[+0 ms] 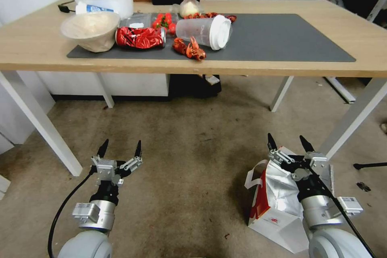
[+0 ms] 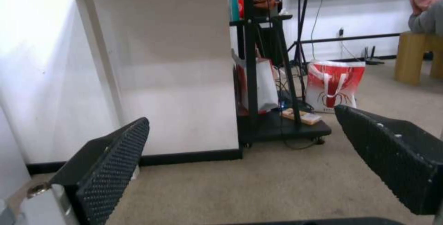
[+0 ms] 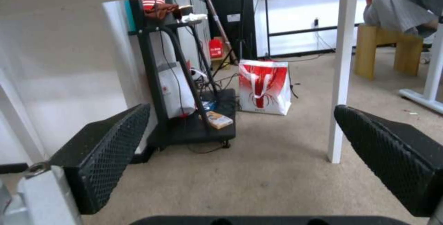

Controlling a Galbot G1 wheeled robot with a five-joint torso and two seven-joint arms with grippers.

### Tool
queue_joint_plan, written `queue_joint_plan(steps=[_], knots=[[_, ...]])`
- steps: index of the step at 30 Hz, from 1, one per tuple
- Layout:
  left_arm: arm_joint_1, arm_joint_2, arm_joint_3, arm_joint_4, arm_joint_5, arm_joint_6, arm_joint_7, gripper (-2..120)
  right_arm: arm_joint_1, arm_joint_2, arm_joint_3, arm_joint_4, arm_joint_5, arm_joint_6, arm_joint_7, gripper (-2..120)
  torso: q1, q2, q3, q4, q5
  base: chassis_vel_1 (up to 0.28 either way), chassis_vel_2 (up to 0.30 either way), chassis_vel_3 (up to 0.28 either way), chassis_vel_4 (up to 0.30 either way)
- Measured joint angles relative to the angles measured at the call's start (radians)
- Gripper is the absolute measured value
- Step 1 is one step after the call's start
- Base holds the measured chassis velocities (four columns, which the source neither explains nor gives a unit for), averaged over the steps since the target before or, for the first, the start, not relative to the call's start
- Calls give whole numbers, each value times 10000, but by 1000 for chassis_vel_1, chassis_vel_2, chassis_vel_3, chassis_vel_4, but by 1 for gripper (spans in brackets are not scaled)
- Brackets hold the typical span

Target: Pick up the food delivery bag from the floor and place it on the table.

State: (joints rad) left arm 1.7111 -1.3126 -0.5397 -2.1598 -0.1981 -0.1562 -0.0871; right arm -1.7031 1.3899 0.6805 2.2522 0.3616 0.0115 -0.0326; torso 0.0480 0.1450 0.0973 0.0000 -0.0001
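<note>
The food delivery bag (image 1: pixel 278 205) stands on the floor (image 1: pixel 189 149) at the lower right of the head view. It is white with a red side panel, a silver foil lining showing at its open top and a white loop handle. My right gripper (image 1: pixel 287 141) hangs over the bag's top, open, pointing toward the table (image 1: pixel 36 44), with nothing between its fingers; in the right wrist view the right gripper (image 3: pixel 242 109) faces the carpet under the table. My left gripper (image 1: pixel 122 145) is open over bare carpet at the lower left, and the left gripper (image 2: pixel 242 114) holds nothing.
On the table's dark grey mat (image 1: pixel 282 36) lie bowls, a crushed red can (image 1: pixel 139 37), a tipped plastic cup (image 1: pixel 205 31) and crayfish. White table legs (image 1: pixel 44 129) (image 1: pixel 350 121) flank the carpet. Behind stand a black cart (image 3: pixel 184 79) and a red-and-white printed bag (image 3: pixel 264 86).
</note>
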Motion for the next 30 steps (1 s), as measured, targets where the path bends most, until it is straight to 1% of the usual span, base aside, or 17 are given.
queue_joint_plan(steps=[3,8,14,16,19,20,22,23,25,26,28,30], knots=[[8,-16,14,-19,6,-6,4,100,-24,-15,33,37,28,0,4,100,-30,-155,-127,0,0,0,0,0,0],[24,-20,26,-36,28,-37,6,100,-40,-15,36,111,35,0,17,100,-51,-293,-244,0,0,0,0,0,0],[58,-37,31,-64,58,-110,6,100,-88,-39,71,225,75,-5,28,100,-80,-563,-483,0,1,0,0,0,0],[60,-42,32,-67,59,-119,6,100,-92,-39,74,249,94,-9,34,100,-85,-596,-511,0,1,0,0,0,0],[55,-47,34,-87,61,-127,7,100,-111,-21,84,327,116,-23,43,100,-108,-757,-651,0,0,0,0,0,0],[55,-47,34,-87,61,-127,7,100,-111,-21,84,327,116,-23,43,100,-108,-757,-651,0,0,0,0,0,0],[57,-42,31,-91,60,-134,7,100,-143,3,87,335,113,-24,45,100,-112,-888,-778,0,1,0,0,0,0],[57,-42,31,-91,60,-134,7,100,-143,3,87,335,113,-24,45,100,-112,-888,-778,0,1,0,0,0,0],[73,-37,25,-80,54,-178,3,100,-173,13,87,326,93,-12,48,100,-112,-1002,-895,0,1,0,0,0,0],[73,-37,25,-80,54,-178,3,100,-173,13,87,326,93,-12,48,100,-112,-1002,-895,0,1,0,0,0,0],[79,-23,25,-45,52,-205,1,100,-185,0,87,325,82,-11,51,100,-117,-1104,-974,-1,0,0,0,0,0],[77,-15,25,-27,51,-210,0,100,-185,-12,89,325,81,-10,54,100,-127,-1155,-972,0,0,0,0,0,0]])
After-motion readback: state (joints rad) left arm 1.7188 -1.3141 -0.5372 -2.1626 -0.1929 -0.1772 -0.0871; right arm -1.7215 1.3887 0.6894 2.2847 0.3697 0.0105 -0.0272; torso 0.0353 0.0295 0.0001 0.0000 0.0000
